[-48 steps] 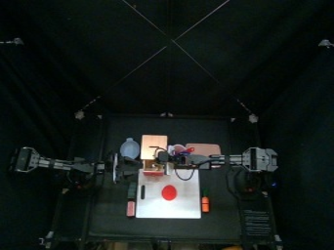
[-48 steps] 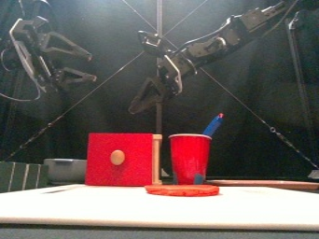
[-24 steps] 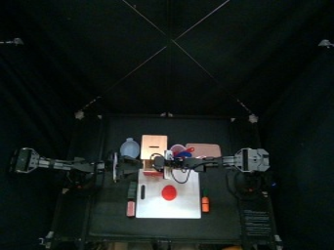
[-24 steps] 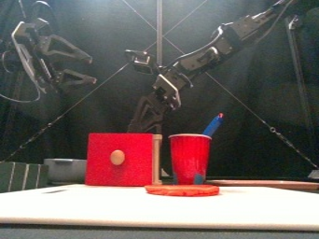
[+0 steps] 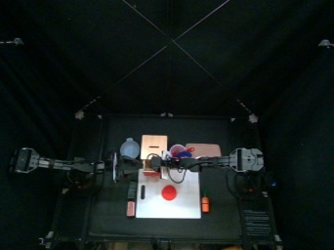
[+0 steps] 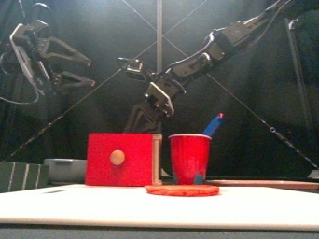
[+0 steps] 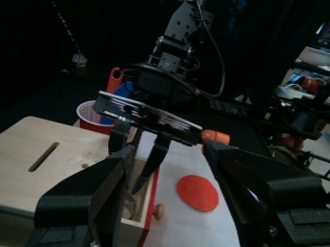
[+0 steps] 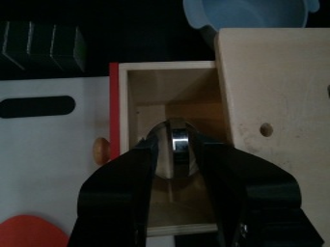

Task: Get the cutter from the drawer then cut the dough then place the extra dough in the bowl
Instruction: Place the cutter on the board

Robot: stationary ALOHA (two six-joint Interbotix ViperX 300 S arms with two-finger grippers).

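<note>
1. The cutter (image 8: 180, 145) is located in the open drawer (image 8: 139, 205), at 6 o'clock of the wooden box (image 5: 156, 143).
2. The right gripper (image 6: 141, 119) is positioned directly above it, jaws parted, nothing gripped.
3. The left gripper (image 7: 175, 166) is parked at 9 o'clock, spread wide, empty.

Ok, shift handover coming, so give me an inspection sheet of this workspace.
Surface: black table, white cutting board on it.
Job's things: red dough on board; drawer open, cutter inside; bowl beside wooden box.
Clutter: red cup holding blue knife.
Grippers: right gripper above drawer, jaws open; left gripper raised, jaws open.
Cables: black ones along the arms.
Surroundings: black curtains.
</note>
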